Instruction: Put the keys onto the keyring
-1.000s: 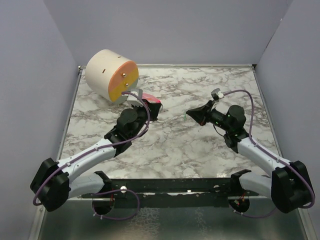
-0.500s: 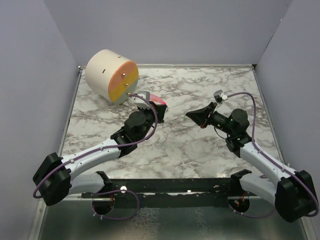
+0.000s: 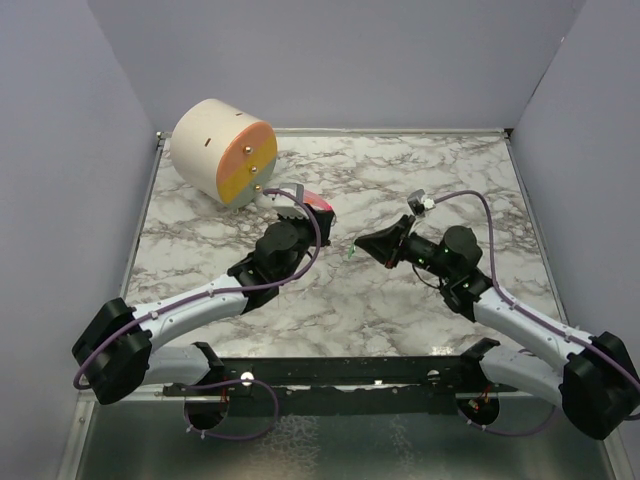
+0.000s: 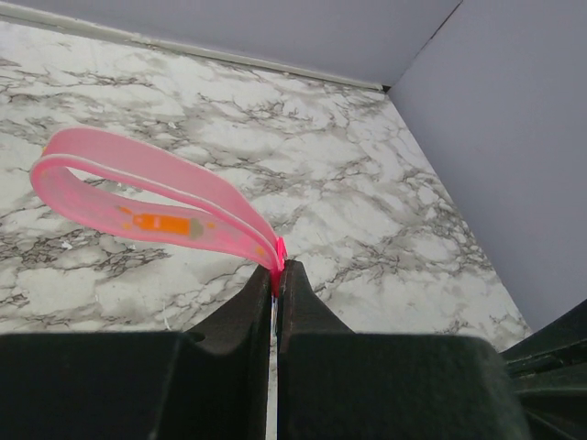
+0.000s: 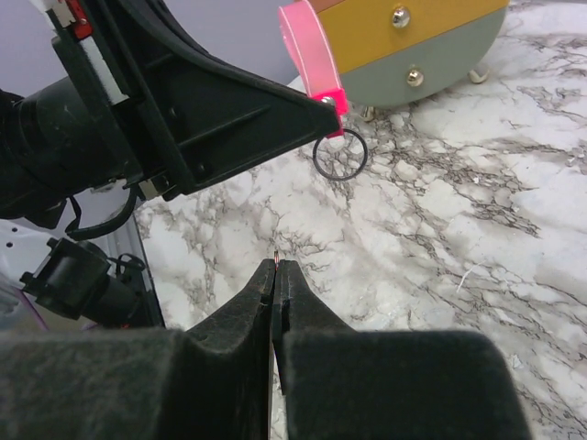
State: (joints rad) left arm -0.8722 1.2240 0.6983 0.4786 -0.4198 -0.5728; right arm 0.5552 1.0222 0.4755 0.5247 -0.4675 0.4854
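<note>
The top view sets the two arms tip to tip near the middle of the marbled desk (image 3: 340, 300). The left end effector (image 3: 315, 215) points right and away, and the right end effector (image 3: 361, 244) points left at it, with a small gap between them.

Only the right wrist view shows the black ring (image 5: 339, 156). It hangs free from the clamped end of the pink strap (image 5: 307, 41), just below the left fingertips. From above the ring cannot be made out.

The left wrist view shows the strap as a flat loop standing out ahead of the tips. The left end effector is clenched on the loop's joined end, with the loop clear of the desk.

The right end effector is clenched too. In its own view a thin sliver, the green key (image 5: 277, 260), pokes out edge-on between the tips. The top view shows that key as a green speck at the tip (image 3: 349, 251).

The key sits near the ring but apart from it, lower in the right wrist view.

The cream-and-orange cylinder (image 3: 215, 150) lies on its side in the far left corner, just behind the strap. Bare desk stretches right and toward the arm bases, and walls close the far, left and right edges.
</note>
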